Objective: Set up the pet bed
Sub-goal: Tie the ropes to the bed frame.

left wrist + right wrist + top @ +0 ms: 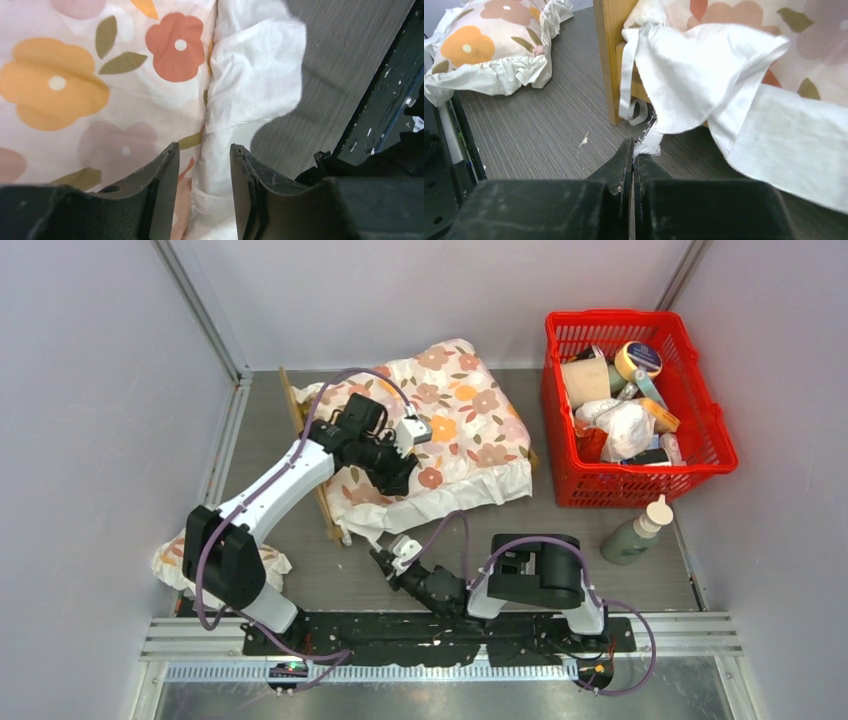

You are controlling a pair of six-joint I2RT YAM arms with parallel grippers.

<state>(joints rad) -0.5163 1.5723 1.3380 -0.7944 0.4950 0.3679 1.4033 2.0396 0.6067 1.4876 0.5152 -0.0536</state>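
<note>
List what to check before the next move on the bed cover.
1. Left gripper open above the cover: ok.
2. Right gripper shut; hold on the cover's edge: cannot tell.
3. Cover flat on the bed: not ok; it is spread out, but with one corner reaching to the right gripper.
4. Pillow on the bed: not ok; it lies on the table by the left arm's base.
5. Basket and bottle apart from both arms: ok.
</note>
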